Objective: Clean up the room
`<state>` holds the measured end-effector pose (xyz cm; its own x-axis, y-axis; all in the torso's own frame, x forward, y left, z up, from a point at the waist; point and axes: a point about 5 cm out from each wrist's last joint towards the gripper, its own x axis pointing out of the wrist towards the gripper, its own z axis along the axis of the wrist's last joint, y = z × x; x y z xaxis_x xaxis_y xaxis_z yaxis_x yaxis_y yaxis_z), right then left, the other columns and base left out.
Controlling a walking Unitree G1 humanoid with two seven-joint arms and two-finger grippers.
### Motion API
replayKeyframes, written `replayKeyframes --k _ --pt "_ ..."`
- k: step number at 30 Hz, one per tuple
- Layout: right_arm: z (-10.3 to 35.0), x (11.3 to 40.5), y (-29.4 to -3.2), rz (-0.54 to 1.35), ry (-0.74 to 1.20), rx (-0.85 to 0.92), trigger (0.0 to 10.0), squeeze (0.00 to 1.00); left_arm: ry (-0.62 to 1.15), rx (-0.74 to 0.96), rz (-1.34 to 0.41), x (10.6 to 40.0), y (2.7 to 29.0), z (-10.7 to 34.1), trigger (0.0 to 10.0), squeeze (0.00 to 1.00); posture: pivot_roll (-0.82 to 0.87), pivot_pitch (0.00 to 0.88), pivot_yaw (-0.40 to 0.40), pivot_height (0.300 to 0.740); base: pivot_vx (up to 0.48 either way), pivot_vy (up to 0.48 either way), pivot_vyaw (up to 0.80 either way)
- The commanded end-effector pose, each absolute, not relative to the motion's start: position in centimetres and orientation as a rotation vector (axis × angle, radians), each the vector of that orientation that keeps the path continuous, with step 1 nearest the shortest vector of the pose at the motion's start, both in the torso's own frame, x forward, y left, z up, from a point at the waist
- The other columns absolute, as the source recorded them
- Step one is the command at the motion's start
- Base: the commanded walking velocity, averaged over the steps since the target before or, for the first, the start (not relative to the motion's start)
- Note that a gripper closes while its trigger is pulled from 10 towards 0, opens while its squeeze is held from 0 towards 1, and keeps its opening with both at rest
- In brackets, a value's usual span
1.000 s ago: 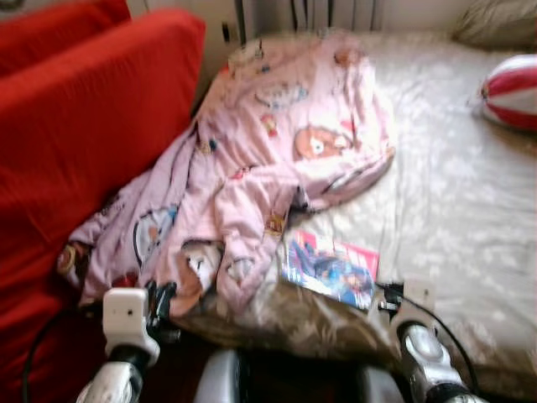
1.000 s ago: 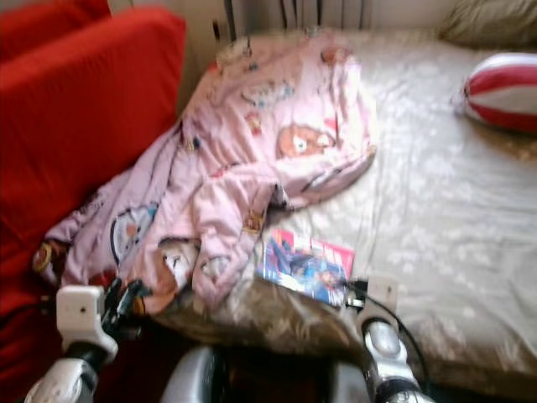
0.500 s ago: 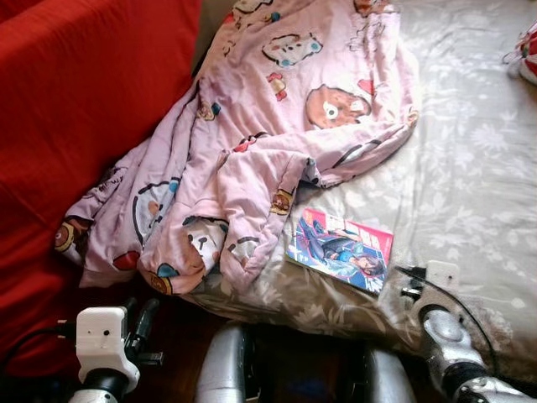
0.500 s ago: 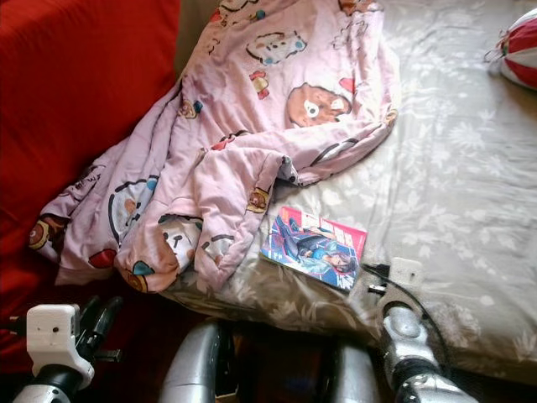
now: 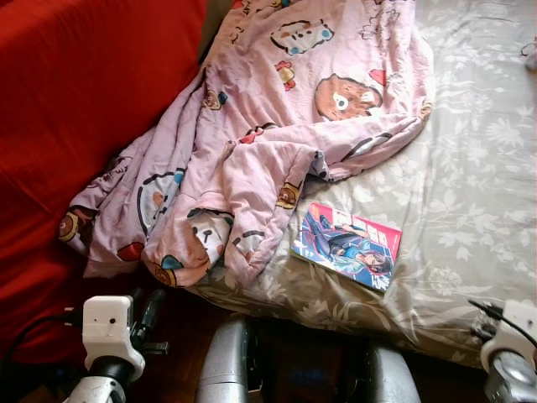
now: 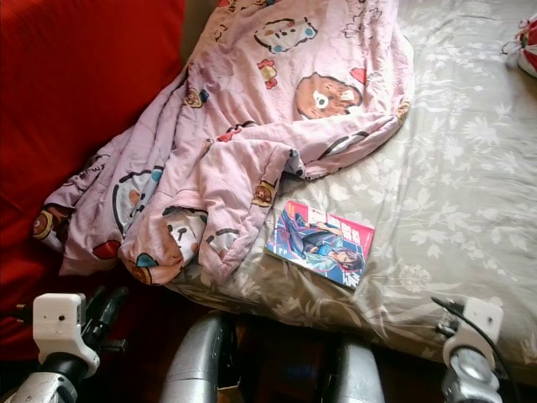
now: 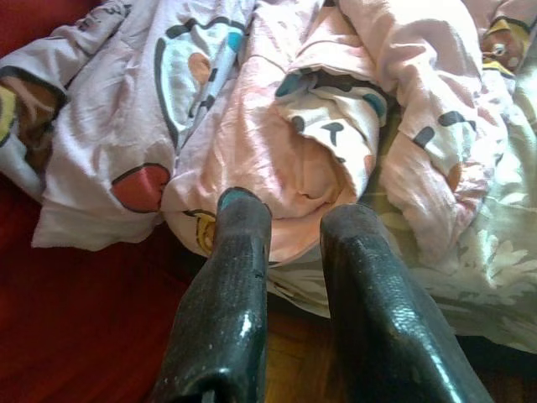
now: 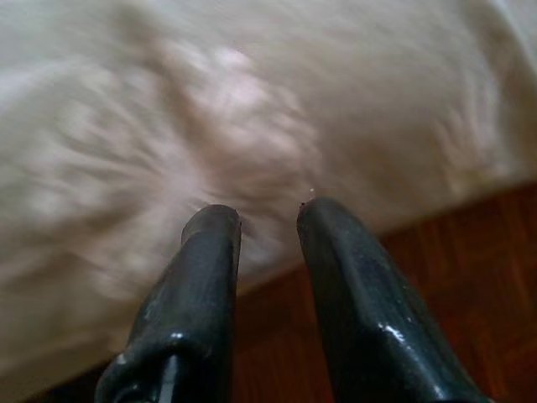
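A pink cartoon-print blanket [image 5: 277, 126] lies crumpled across the left part of the bed, and one end spills over the bed's near edge by the red sofa. A colourful comic book [image 5: 348, 248] lies flat on the beige floral sheet [image 5: 470, 210], just right of the blanket's folded end. My left gripper [image 5: 144, 304] hangs low below the blanket's drooping corner. In the left wrist view this gripper [image 7: 298, 210] points at that bunched corner [image 7: 319, 159], open and holding nothing. My right gripper [image 8: 268, 210] is open and aimed at the sheet's near edge [image 8: 210, 126], right of the book.
A red sofa [image 5: 75, 126] borders the bed on the left. A red-and-white striped thing [image 6: 529, 42] sits at the far right edge of the bed. Dark wooden floor [image 8: 436, 285] shows below the bed edge. My silver legs [image 5: 226, 369] stand against the bed front.
The view has tilted down and sharpened. My left arm has barely moved, still just below the blanket's edge. My right arm has swung right, away from the comic book.
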<state>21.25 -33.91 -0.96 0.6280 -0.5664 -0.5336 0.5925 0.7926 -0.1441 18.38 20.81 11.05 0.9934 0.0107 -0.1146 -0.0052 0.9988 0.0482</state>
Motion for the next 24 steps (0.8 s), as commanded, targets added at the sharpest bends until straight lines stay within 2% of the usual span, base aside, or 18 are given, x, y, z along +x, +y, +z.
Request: replayKeyframes --k 1,2,5,7,11,13,14,16,24 --pt "-0.6 21.5 -33.5 -0.615 0.510 0.045 10.0 0.00 0.158 0.052 0.023 18.1 21.1 10.2 10.0 0.00 0.21 0.272 0.104 0.618 0.000 0.000 0.00" --pt "0.8 23.8 -31.7 -0.486 0.345 0.041 10.0 0.00 0.149 0.053 0.030 18.3 21.3 10.4 10.0 0.00 0.20 0.274 0.104 0.618 0.000 0.000 0.00" --pt "2.0 25.4 -30.4 -0.437 0.241 0.062 10.0 0.00 0.147 0.053 0.032 18.2 21.3 10.4 10.0 0.00 0.20 0.275 0.103 0.618 0.000 0.000 0.00" --pt "3.4 28.0 -28.0 -0.366 0.164 0.116 10.0 0.00 0.148 0.052 0.036 18.1 21.2 10.4 10.0 0.00 0.21 0.282 0.099 0.618 0.000 0.000 0.00" --pt "3.6 29.5 -26.0 -0.296 0.188 0.159 10.0 0.00 0.149 0.051 0.037 18.1 21.1 10.3 10.0 0.00 0.21 0.284 0.095 0.618 0.000 0.000 0.00" --pt "2.7 30.3 -23.4 -0.189 0.290 0.162 10.0 0.00 0.148 0.050 0.039 18.0 21.0 10.4 10.0 0.00 0.22 0.289 0.087 0.618 0.000 0.000 0.00" --pt "2.7 30.3 -23.4 -0.189 0.290 0.162 10.0 0.00 0.148 0.050 0.039 18.0 21.0 10.4 10.0 0.00 0.22 0.289 0.087 0.618 0.000 0.000 0.00" --pt "1.8 30.4 -21.8 -0.123 0.375 0.150 10.0 0.00 0.145 0.051 0.042 18.0 21.1 10.4 10.0 0.00 0.23 0.293 0.082 0.618 0.000 0.000 0.00" --pt "0.7 30.2 -19.3 -0.069 0.442 0.171 10.0 0.00 0.147 0.059 0.065 17.4 21.5 10.6 10.0 0.00 0.25 0.313 0.070 0.618 0.000 0.000 0.00"
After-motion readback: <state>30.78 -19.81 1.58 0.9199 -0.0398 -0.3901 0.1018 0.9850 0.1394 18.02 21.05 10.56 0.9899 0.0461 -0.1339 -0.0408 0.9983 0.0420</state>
